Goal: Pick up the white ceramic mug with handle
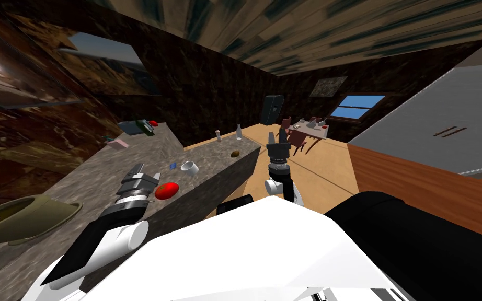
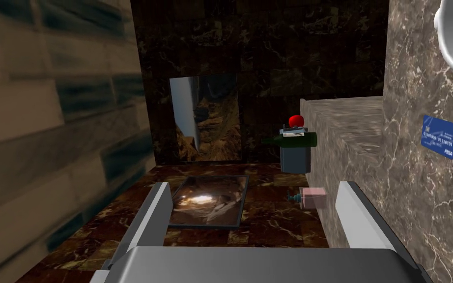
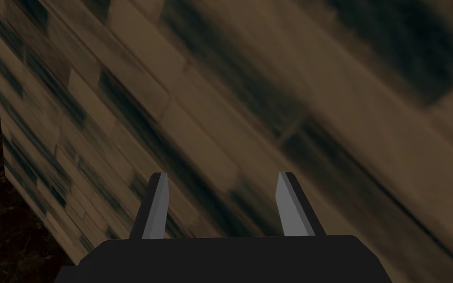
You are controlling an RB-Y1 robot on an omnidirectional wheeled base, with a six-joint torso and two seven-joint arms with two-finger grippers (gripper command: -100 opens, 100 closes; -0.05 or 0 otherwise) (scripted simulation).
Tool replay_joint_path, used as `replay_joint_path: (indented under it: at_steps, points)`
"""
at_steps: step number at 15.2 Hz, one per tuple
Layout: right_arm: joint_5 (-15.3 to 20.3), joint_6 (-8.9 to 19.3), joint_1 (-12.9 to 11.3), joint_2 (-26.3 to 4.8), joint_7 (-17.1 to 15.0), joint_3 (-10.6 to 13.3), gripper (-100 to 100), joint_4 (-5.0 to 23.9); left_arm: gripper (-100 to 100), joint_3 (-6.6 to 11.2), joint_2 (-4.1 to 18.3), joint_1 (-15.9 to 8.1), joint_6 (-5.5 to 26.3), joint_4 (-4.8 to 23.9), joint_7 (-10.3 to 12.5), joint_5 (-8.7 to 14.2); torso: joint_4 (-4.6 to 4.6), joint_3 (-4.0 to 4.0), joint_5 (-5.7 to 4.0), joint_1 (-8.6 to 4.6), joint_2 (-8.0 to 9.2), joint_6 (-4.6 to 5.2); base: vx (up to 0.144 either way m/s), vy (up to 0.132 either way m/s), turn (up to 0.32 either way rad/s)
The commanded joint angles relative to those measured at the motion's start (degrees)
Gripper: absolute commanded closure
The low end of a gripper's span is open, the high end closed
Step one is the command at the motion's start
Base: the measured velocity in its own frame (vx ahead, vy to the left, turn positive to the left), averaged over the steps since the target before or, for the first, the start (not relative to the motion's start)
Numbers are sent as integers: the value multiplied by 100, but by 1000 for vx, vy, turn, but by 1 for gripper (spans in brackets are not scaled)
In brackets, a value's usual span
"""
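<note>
On the marble counter (image 1: 93,177), a blue card (image 2: 439,137) (reading PESA) is lying beside the white mug (image 1: 190,168); left gripper (image 1: 148,172) and right gripper (image 1: 278,137) are both gaping, empty.

1. The counter (image 1: 93,177) has a grey, veined stone top, smooth and matt.
2. The mug (image 1: 190,168), at 1 o'clock from the tomato (image 1: 167,190), looks plain white and smooth.
3. The tomato is red with a slight gloss.
4. The wall (image 1: 208,89) is dark brown marble, polished.
5. The floor (image 1: 323,167) is plain tan and matt.
</note>
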Motion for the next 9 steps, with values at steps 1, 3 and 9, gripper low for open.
replay_joint_path:
  at_steps: [1,3,9]
  points:
    - [0,0,0,0,0,0,0,0,-100,83,71,-20,286,58,42,87,0,0,0,0,0,0,5,-28,-181]
    - [0,0,0,0,0,0,0,0,-100,224,194,-24,531,125,114,232,0,0,0,0,1,-3,4,-24,-111]
    - [0,0,0,0,0,0,0,0,-100,366,315,-29,1188,194,186,379,0,0,0,0,0,0,4,-20,-117]
